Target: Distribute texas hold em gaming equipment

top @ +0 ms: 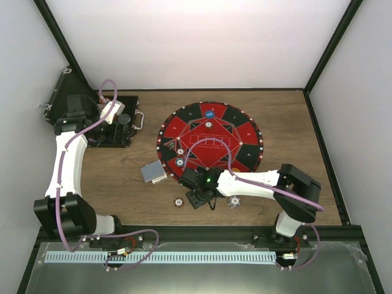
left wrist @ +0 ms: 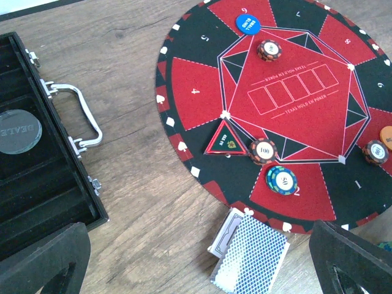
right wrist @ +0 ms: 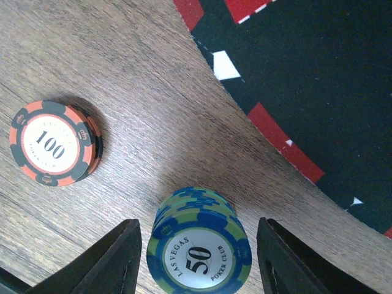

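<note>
In the top view, the black case (top: 104, 125) lies open at the worktop's (top: 122, 190) 10 o'clock corner, its metal handle (left wrist: 79, 116) facing the mat. A grey round disc (left wrist: 18, 130) sits in one of its slots. The left pincer (top: 117, 117) hangs over the case with its fingers (left wrist: 49, 257) spread wide and nothing between them.

The deck of playing cards (top: 153, 173) lies back up on the bare wood at 8 o'clock of the round red-and-black mat (top: 245, 131), just off its rim, with one card poking out from under the stack.

On the mat, a triangular marker (left wrist: 223, 139) lies at 9 o'clock, and a brown chip marked 100 (left wrist: 263, 150) is just beside it. A teal chip marked 50 (left wrist: 281, 180) lies close by, nearer the rim. The blue button (top: 210, 113) is at 12 o'clock, with another brown chip (left wrist: 269, 49) just inside it towards the centre. In the left wrist view, the orange button (left wrist: 387, 136) and a further chip (left wrist: 375, 151) sit together at the picture's right edge.

On the wood at 7 o'clock of the mat lies a short stack of orange-and-black 100 chips (right wrist: 52, 144). Near it, the right pincer (right wrist: 199, 223) straddles a short stack of blue-green 50 chips (right wrist: 199, 251). Its fingers (right wrist: 122, 257) stand either side with a gap showing on both, so it is not gripping the stack. A stack of pale chips stands at 5 o'clock, beside the right arm.
</note>
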`<state>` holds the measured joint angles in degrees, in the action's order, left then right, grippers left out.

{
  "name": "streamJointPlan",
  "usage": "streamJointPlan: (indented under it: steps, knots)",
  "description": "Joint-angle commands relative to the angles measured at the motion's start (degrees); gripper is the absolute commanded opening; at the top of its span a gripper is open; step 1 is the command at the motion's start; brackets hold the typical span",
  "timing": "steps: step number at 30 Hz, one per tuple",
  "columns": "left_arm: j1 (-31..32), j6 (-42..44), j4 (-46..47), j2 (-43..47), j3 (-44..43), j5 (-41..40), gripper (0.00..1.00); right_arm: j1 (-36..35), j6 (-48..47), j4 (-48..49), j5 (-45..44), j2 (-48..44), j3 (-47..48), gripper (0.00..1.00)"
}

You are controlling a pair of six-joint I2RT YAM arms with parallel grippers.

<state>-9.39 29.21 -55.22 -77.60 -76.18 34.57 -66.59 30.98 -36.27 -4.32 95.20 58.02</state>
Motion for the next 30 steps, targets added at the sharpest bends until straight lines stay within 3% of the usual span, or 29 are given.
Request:
streamJointPlan:
  steps: [1,4,14,22,30]
  knots:
    - [-0.27,0.80,-0.33,0.63,-0.57,0.16,1.00,-0.31,0.58,0.80,-1.13,0.40,-0.23,0.51]
    - [-0.28,0.69,-0.15,0.71,-0.46,-0.19,1.00,-0.34,0.54,0.98,-1.05,0.47,-0.28,0.48]
    - [-0.21,0.61,-0.06,0.72,-0.57,-0.20,1.00,-0.39,0.25,1.02,-0.43,1.22,-0.34,0.54]
    - [-0.27,0.83,-0.06,0.79,-0.28,-0.42,1.00,-0.37,0.61,0.77,-1.19,0.05,-0.14,0.33]
    - [-0.28,0.72,-0.06,1.05,-0.28,-0.60,1.00,-0.29,0.63,0.58,-1.34,0.62,-0.62,0.23]
